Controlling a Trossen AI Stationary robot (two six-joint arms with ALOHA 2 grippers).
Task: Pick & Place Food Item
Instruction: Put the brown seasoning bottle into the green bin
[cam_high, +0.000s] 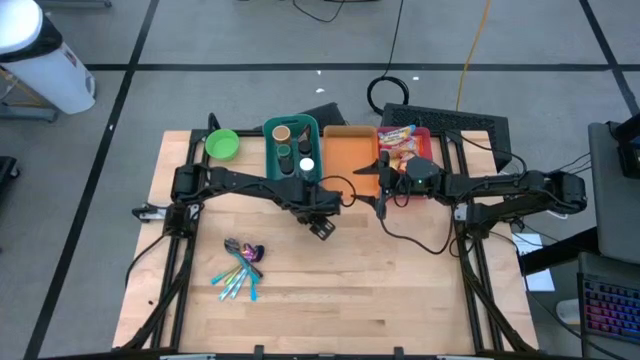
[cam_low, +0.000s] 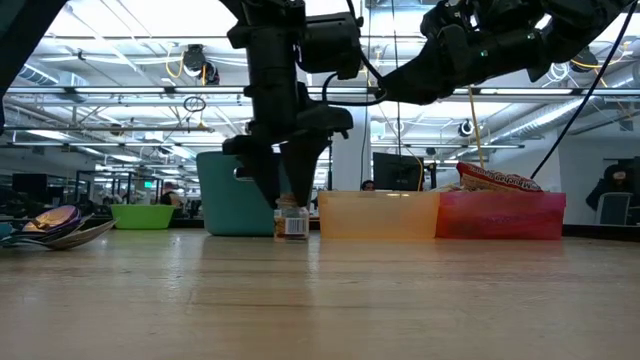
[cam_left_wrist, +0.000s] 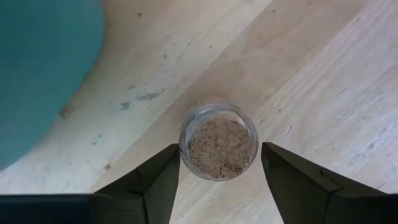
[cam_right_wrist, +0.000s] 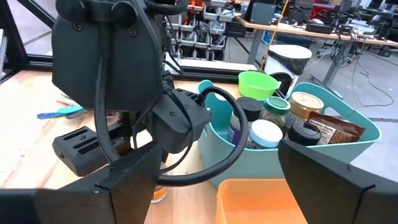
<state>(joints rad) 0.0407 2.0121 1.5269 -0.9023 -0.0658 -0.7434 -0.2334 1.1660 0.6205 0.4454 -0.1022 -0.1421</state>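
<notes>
Straddling a small spice jar (cam_left_wrist: 218, 141) on the wooden surface (cam_high: 350, 280), the left claw (cam_left_wrist: 219, 180) stands spread, seemingly not touching it; the right claw (cam_right_wrist: 217, 186) hangs spread above the orange bin (cam_high: 348, 150).

Left pincer (cam_left_wrist: 219, 180) straddles jar (cam_left_wrist: 218, 141); teal bin (cam_left_wrist: 43, 68) crowds one side, bare desk (cam_left_wrist: 323, 81) opposite.

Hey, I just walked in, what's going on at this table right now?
The left gripper is just above the wooden table with its fingers on either side of a small spice jar that stands upright just in front of the teal bin. One finger looks to be at the glass, the other apart, so no grip yet. The right gripper hangs open near the orange tray, waiting.
</notes>
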